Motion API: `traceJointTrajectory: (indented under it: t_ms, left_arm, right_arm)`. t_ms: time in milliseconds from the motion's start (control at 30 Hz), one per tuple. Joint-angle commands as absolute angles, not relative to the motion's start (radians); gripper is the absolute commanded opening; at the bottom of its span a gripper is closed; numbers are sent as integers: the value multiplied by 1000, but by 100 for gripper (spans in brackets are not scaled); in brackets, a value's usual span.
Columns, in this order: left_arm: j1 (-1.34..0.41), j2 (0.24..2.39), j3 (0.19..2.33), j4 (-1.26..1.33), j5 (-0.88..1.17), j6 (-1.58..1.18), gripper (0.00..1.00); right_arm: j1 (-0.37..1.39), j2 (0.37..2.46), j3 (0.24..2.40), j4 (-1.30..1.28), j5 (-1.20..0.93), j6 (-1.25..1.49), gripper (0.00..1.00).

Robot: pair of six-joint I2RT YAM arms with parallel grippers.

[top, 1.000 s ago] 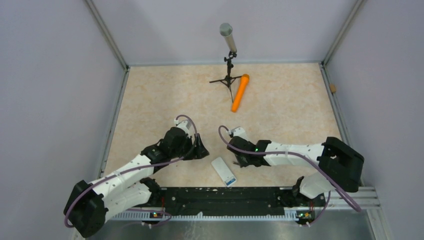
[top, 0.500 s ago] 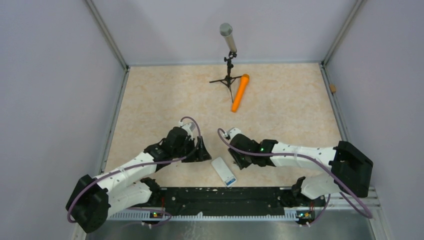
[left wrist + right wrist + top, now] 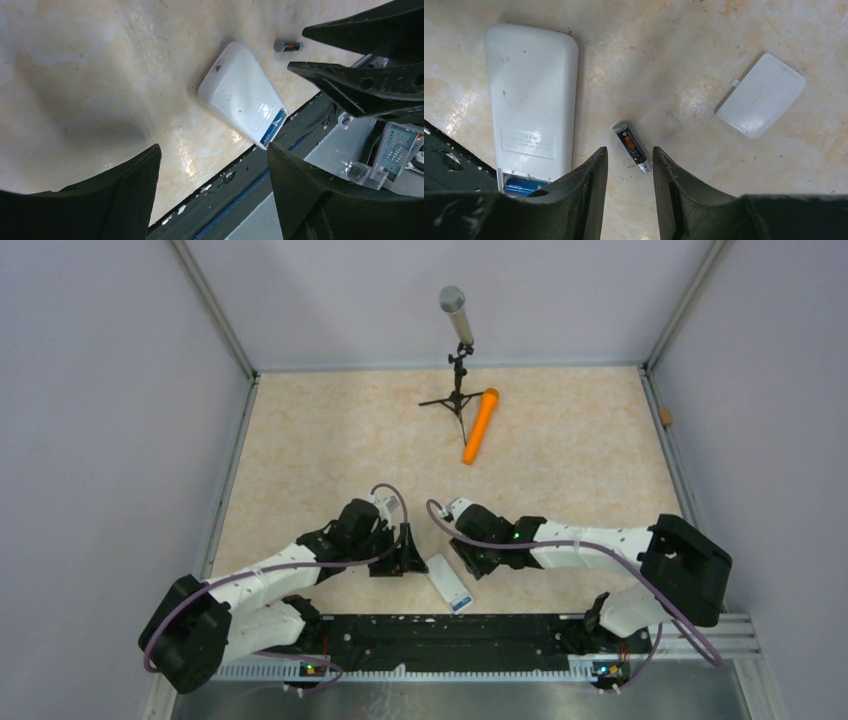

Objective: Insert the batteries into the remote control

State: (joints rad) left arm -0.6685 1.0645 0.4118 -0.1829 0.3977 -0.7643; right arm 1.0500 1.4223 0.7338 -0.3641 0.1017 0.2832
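Observation:
The remote control point(image 3: 448, 582) lies back up near the table's front edge, also seen in the left wrist view point(image 3: 243, 95) and the right wrist view point(image 3: 531, 95). Its compartment end is uncovered, and one blue-banded battery point(image 3: 521, 186) sits inside. A second battery point(image 3: 631, 146), dark with an orange mark, lies loose on the table point(image 3: 288, 46) right of the remote. My right gripper point(image 3: 629, 149) is open, its tips either side of that battery's near end without pinching it. My left gripper point(image 3: 214, 147) is open and empty, just left of the remote.
The white battery cover point(image 3: 760, 95) lies on the table right of the loose battery. A grey microphone on a black tripod point(image 3: 457, 350) and a long orange cylinder point(image 3: 480, 425) stand at the back. The black base rail point(image 3: 450, 630) runs along the near edge.
My left gripper has slid right and nearer, up to the remote. My right gripper has shifted slightly left and its jaws have widened a little.

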Motion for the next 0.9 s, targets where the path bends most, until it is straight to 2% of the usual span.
traceJointTrajectory:
  t_ms: [0,367,567,700,867]
  left_arm:
    - [-680,1097,370,-79,475,-814,78]
    - [-772,1161,345,-8,491,-889,78]
    - [-794,1203,312,110,496,-958,77]
    - [-796,1227,307,157,486,-983,77]
    - [-796,1283,321,202,478,-990,77]
  right_arm:
    - [1032,1435,730,-309,83,268,38]
    - [1027,1442,706,-371,110,317,37]
    - [1048,1431,686,-414,137,351,30]
    - [1082,1429,686,-428,160,372,21]
    - [1105,1411,687,-431,176,396,0]
